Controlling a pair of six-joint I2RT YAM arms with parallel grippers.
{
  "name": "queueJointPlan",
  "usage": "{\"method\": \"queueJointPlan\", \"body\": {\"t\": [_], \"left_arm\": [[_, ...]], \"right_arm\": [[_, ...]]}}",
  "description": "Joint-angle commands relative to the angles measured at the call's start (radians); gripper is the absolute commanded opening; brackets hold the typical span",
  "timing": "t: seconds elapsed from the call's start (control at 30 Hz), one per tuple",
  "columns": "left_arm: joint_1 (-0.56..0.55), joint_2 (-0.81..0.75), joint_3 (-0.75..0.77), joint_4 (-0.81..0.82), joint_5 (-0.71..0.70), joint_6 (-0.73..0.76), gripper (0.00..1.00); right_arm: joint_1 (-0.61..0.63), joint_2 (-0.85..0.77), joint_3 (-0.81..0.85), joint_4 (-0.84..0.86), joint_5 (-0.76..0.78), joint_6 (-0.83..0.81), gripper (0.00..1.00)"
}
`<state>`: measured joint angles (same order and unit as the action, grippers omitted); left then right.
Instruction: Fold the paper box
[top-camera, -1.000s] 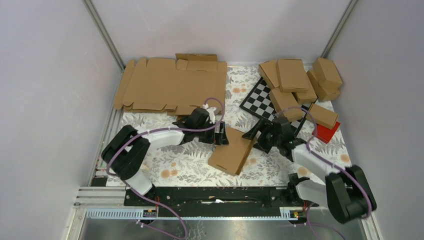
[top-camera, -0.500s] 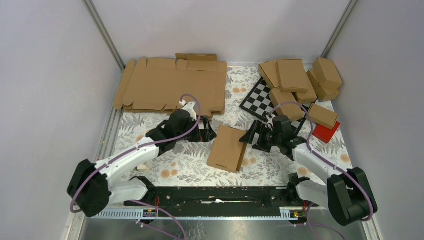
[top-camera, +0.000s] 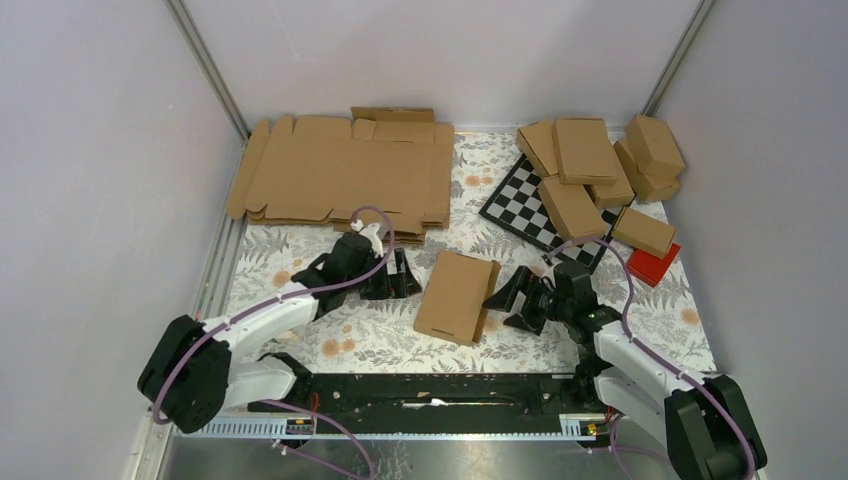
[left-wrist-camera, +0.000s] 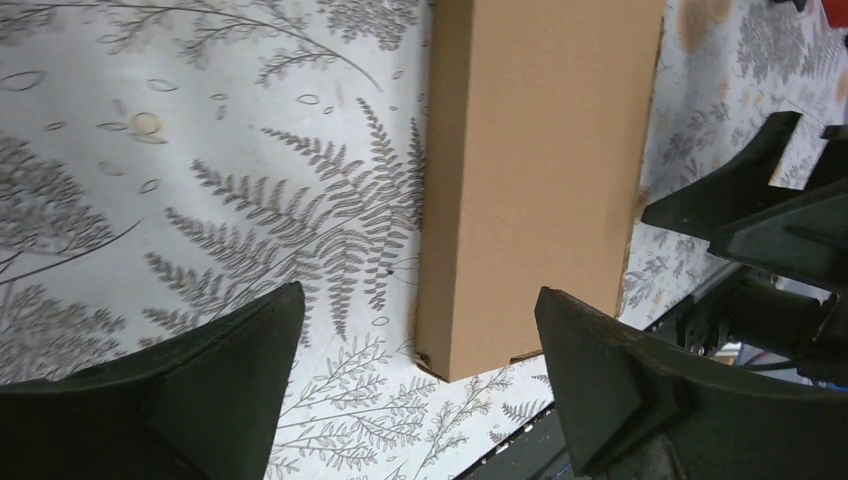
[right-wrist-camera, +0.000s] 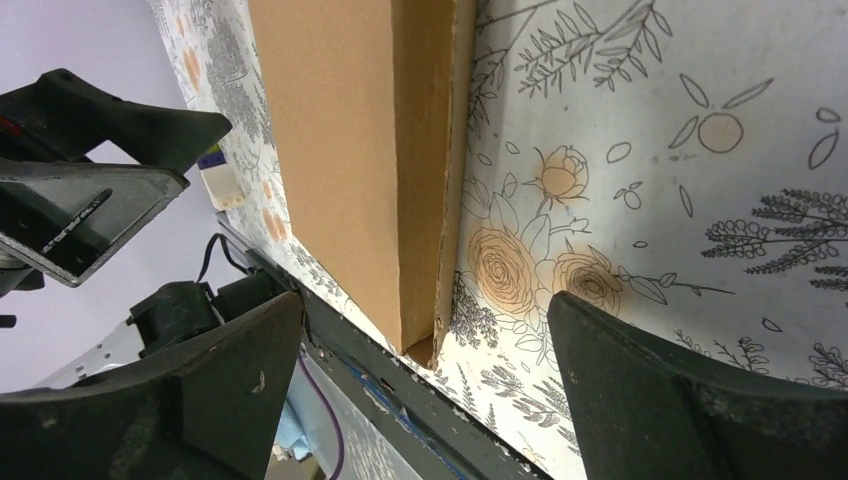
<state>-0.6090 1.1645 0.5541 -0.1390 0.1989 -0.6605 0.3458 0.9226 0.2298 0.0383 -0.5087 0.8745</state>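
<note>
- A slim, plain brown cardboard paper box (top-camera: 456, 297) lies flat on the fern-printed table (top-camera: 350, 340), one short end near the front edge.
- The left fingers (left-wrist-camera: 190, 400) and right fingers (right-wrist-camera: 690, 410) are spread wide and empty, flanking its long edges.
- Both wrist views cut off its far end.
</note>
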Motion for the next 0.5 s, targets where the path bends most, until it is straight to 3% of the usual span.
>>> {"method": "queueJointPlan", "body": {"t": [0.0,0.2,0.47], "left_arm": [[0.003,0.052,0.014,0.134,0.118,-0.006,0.88],[0.018,0.094,0.021,0.181,0.200,-0.016,0.68],[0.060,0.147,0.018,0.228,0.275,-0.037,0.61]], "right_arm": [[-0.001,-0.014,-0.051,0.109,-0.059,0.100,1.00],[-0.001,-0.037,-0.064,0.121,-0.062,0.074,0.99],[0.000,-0.044,-0.068,0.121,-0.067,0.070,1.00]]}}
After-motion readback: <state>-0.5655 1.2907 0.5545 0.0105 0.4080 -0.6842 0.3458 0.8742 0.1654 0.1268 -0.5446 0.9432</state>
